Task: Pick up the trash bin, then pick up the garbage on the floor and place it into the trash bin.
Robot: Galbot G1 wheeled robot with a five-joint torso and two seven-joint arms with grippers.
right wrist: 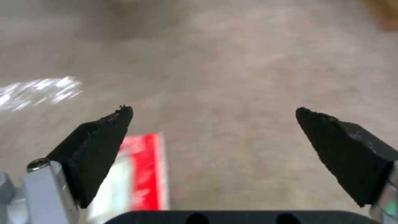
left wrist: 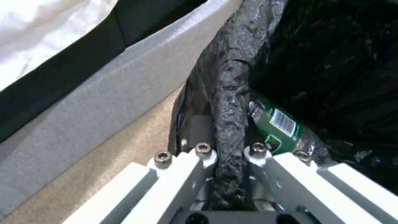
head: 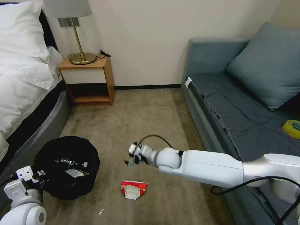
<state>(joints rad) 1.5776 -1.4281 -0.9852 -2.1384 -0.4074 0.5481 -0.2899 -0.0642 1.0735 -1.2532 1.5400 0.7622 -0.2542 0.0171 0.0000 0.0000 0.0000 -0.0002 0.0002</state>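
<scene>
A: Where is the bin?

B: The bin (head: 66,167), lined with a black bag, is held up off the carpet (head: 150,112) at lower left, beside the bed (head: 22,81). The left gripper (left wrist: 230,155) is clamping its rim, one finger on each side of the crinkled bag edge.

A: Is anything lying inside?

B: A green bottle (left wrist: 275,127) is resting against the inner wall, just beside the gripper. In the head view, other litter is lying at the bottom, too dark to tell apart.

A: And the right arm?

B: It is reaching across the middle of the floor. The right gripper (head: 134,156) is hanging above the carpet, fingers (right wrist: 99,146) spread wide, holding nothing.

A: What is lying on the floor?

B: A red-and-white packet (head: 133,189) is lying just below that gripper, right of the bin.
</scene>
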